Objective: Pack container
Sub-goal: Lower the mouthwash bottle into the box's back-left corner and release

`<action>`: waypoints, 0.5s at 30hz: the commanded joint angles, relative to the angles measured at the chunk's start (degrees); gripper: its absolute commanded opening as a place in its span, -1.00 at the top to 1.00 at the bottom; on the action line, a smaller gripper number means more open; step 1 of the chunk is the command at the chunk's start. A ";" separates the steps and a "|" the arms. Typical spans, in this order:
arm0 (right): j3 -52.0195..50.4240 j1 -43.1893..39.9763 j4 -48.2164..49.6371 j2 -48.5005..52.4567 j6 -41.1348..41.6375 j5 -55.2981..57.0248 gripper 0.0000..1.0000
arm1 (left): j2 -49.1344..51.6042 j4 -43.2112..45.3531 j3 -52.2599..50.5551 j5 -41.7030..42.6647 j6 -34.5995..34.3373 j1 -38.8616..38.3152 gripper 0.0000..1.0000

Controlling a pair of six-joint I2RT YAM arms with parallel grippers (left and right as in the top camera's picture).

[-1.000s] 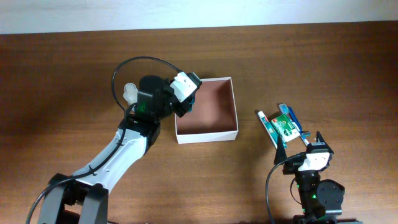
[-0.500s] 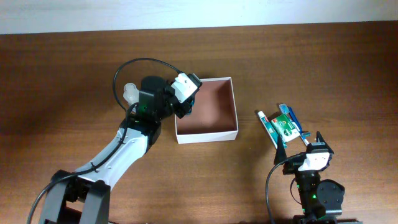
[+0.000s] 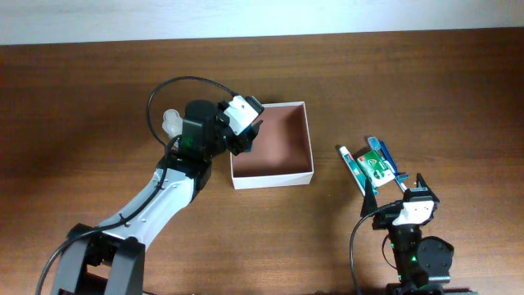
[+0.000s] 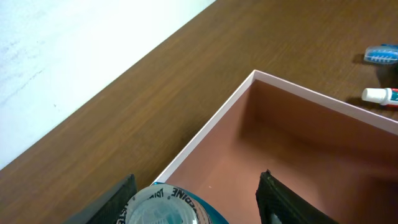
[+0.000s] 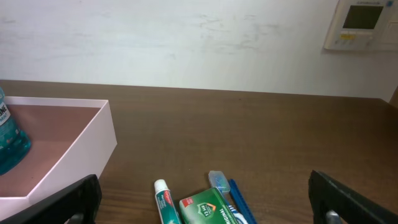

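Observation:
The container (image 3: 273, 177), a square white-walled box with a reddish-brown inside, sits mid-table; it also shows in the left wrist view (image 4: 205, 127) and the right wrist view (image 5: 81, 146). My left gripper (image 3: 249, 131) hangs over its left wall. A blue mouthwash bottle (image 4: 171, 208) sits between the jaws (image 4: 196, 186), against the left jaw with a gap to the right jaw. The right wrist view shows this bottle (image 5: 11, 140) upright inside the container. My right gripper (image 3: 396, 190) is open and empty near the front edge.
A toothpaste tube (image 3: 352, 166), a green box (image 3: 377, 166) and a blue toothbrush (image 3: 386, 156) lie right of the container, just beyond my right gripper. A small white object (image 3: 172, 121) lies left of the left arm. A wall stands behind the table.
The left gripper has turned slightly over the container's left wall, and less of the blue bottle shows from above. The right arm has not moved.

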 commanded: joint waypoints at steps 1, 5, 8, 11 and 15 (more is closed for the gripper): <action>-0.26 0.35 -0.24 -0.52 0.00 -0.68 -0.97 | 0.02 0.11 0.72 -2.67 -0.13 0.20 -0.25; -0.26 0.35 -0.24 -0.52 0.00 -0.68 -0.97 | -0.13 0.11 0.74 -6.10 -0.13 0.20 -0.29; -0.26 0.35 -0.24 -0.52 0.00 -0.68 -0.97 | -0.50 0.09 0.74 -7.65 -0.15 0.20 -0.35; -0.26 0.35 -0.24 -0.52 0.00 -0.68 -0.97 | -1.07 0.11 0.79 -9.09 -0.15 0.22 -0.36; -0.26 0.35 -0.24 -0.52 0.00 -0.68 -0.97 | -2.62 0.13 0.83 -9.92 -0.17 0.20 -0.39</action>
